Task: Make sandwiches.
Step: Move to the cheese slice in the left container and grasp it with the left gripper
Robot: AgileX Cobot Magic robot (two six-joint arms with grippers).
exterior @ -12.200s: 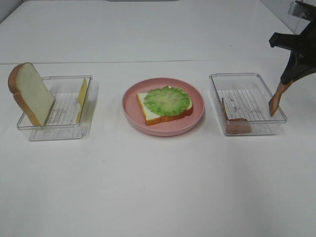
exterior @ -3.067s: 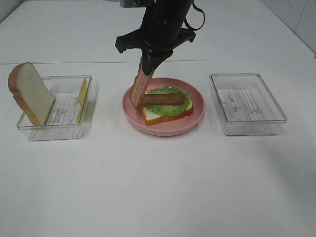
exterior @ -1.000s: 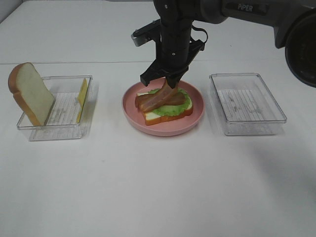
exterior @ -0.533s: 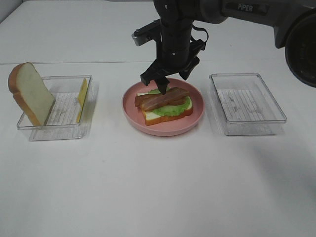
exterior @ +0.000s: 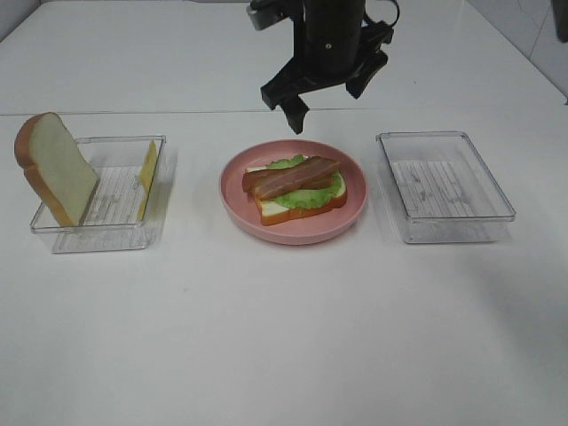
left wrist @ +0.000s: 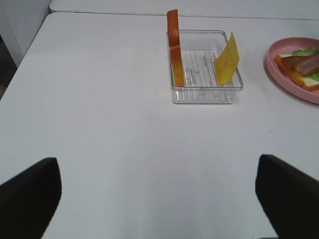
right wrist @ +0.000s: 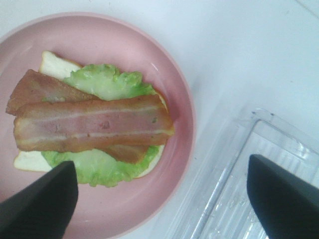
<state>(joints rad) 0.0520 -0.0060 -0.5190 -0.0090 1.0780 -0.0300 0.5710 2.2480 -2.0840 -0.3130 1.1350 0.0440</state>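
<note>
Your right gripper [exterior: 328, 102] hangs above the pink plate [exterior: 235, 200], spread wide and holding nothing. The sandwich [exterior: 302, 202] lies on this plate, with two bacon strips [exterior: 291, 176] on top. Your left gripper [left wrist: 158, 199] is also spread, well apart from the plate.

On the tabletop [exterior: 284, 337] a left tray [exterior: 115, 232], a plate [exterior: 355, 209] in the middle and a right tray [exterior: 444, 232] stand in one row. In the left tray a spare bread slice [exterior: 55, 169] leans at the left end, and a cheese slice [exterior: 147, 169] leans against the right wall. On the plate lies the bottom bread slice [exterior: 306, 213], with lettuce [exterior: 306, 197] on it and two bacon strips [exterior: 293, 176] on top. The right pincer [exterior: 328, 106] hangs above the plate's far rim.
</note>
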